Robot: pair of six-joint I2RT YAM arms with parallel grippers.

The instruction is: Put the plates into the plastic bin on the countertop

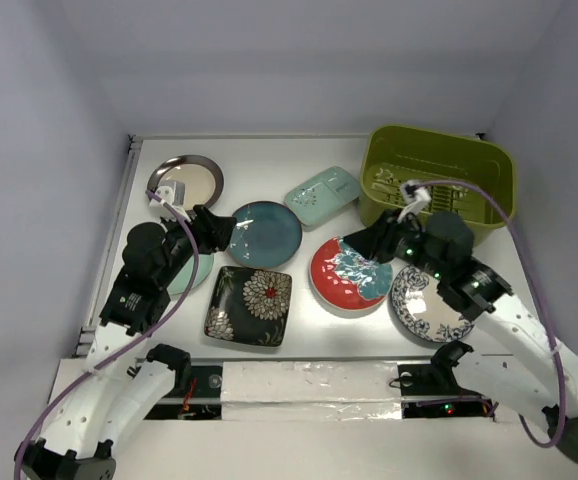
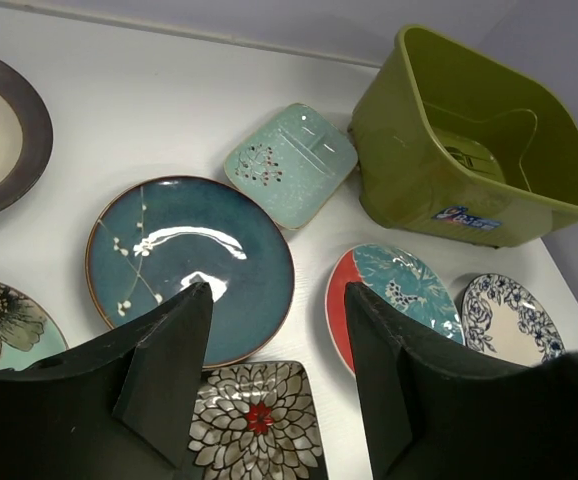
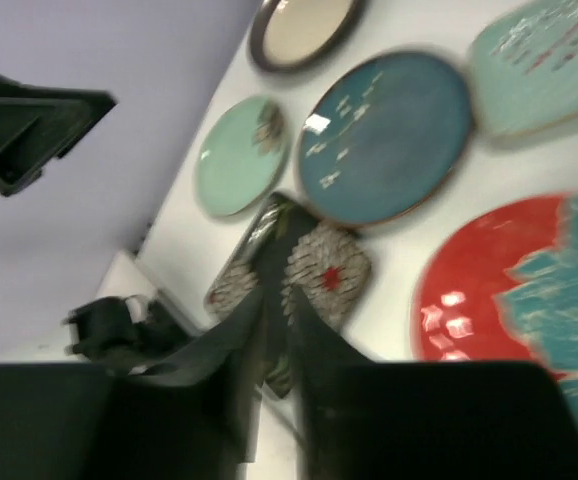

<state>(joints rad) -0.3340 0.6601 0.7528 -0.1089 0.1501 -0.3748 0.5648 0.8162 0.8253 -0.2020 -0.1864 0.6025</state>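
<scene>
While the left tool (image 2: 279, 292) hangs released over the dark teal plate (image 2: 189, 265), left of the plastic bin (image 2: 419, 190), it should pinch the near rim. Over the red-and-teal plate (image 1: 341, 280) just before the bin, the right tool (image 3: 277, 300): grip unclear. Crowded counter (image 1: 259, 170), so lift high over the bin wall.

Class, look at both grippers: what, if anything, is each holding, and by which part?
Nothing is held. The left gripper stands open near the dark teal plate; the right gripper shows no plate between its fingers.
</scene>
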